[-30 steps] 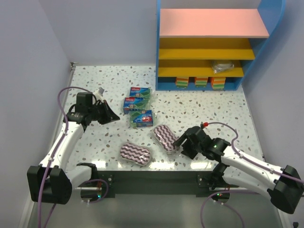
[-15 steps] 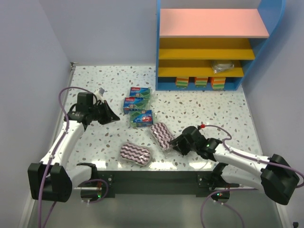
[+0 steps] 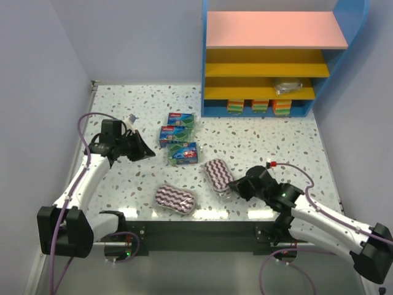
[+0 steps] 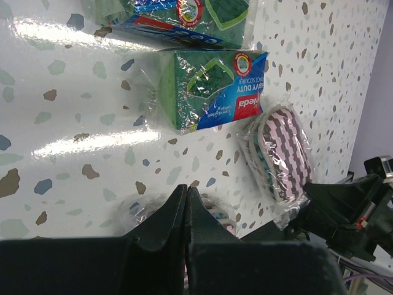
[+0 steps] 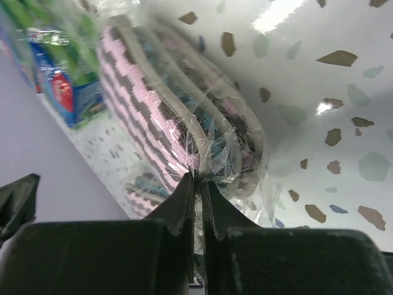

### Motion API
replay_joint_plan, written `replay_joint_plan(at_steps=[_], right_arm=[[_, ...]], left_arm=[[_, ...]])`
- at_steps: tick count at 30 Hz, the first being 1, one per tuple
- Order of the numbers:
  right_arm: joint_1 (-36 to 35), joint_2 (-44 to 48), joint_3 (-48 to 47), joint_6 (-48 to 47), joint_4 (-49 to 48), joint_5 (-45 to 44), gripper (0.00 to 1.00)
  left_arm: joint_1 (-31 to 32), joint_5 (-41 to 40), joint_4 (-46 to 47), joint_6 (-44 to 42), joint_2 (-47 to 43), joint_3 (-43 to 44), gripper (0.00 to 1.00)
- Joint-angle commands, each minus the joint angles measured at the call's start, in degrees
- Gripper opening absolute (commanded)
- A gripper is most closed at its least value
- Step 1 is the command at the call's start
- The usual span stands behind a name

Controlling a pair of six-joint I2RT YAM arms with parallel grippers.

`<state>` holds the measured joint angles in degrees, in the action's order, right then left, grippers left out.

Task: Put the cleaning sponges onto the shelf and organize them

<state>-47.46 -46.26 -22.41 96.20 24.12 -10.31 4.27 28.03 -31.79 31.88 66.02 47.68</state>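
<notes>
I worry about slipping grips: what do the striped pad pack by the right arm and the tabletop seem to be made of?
The striped pad pack looks like soft layered pads, perhaps foam or fibre, in clear glossy plastic film: the film crinkles and glints. The tabletop looks hard, smooth and glossy, white with coloured speckles, possibly terrazzo-look laminate: it mirrors the lights.

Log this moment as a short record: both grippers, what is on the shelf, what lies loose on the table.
left gripper: shut, holding nothing
right gripper: shut on the wrapper edge of a striped pad
shelf: three sponge blocks in the bottom tier, scourer pack one board up
loose on the table: second striped pad, three green packs
</notes>
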Motion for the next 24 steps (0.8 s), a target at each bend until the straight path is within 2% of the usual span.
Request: replay_joint_plan(at_steps=[1, 5, 8, 14, 17, 19, 24], right_arm=[[0.70, 5.64, -5.35, -1.63, 5.15, -6.39, 0.00], [2.54, 6.10, -11.58, -4.88, 3.74, -9.81, 0.00], [6.14, 4.70, -14.23, -8.22, -2.03, -9.74, 0.00], [19.22, -1.10, -15.11, -12.09, -15.75, -2.09, 0.00], [25.12, -7.07, -15.81, -14.29, -28.02, 3.34, 0.00], [28.89, -11.99, -16.60, -14.46, -31.92, 7.90, 0.00], [33.39, -18.59, -20.99, -14.73, -39.93, 12.58, 0.00]], left_arm=[[0.12, 0.27, 1.82, -0.85, 0.60, 1.89, 0.01], [0.12, 0.36, 1.73, -1.20, 1.57, 3.20, 0.01], [0.21, 0.53, 1.56, -1.55, 2.01, 3.91, 0.01], [0.12, 0.10, 0.85, -2.35, 2.01, 4.53, 0.00], [0.12, -0.35, 0.94, -2.52, 1.83, 4.44, 0.00], [0.12, -0.35, 0.86, -2.35, 1.92, 4.79, 0.00], [0.12, -0.61, 1.12, -2.70, 2.00, 4.97, 0.00]])
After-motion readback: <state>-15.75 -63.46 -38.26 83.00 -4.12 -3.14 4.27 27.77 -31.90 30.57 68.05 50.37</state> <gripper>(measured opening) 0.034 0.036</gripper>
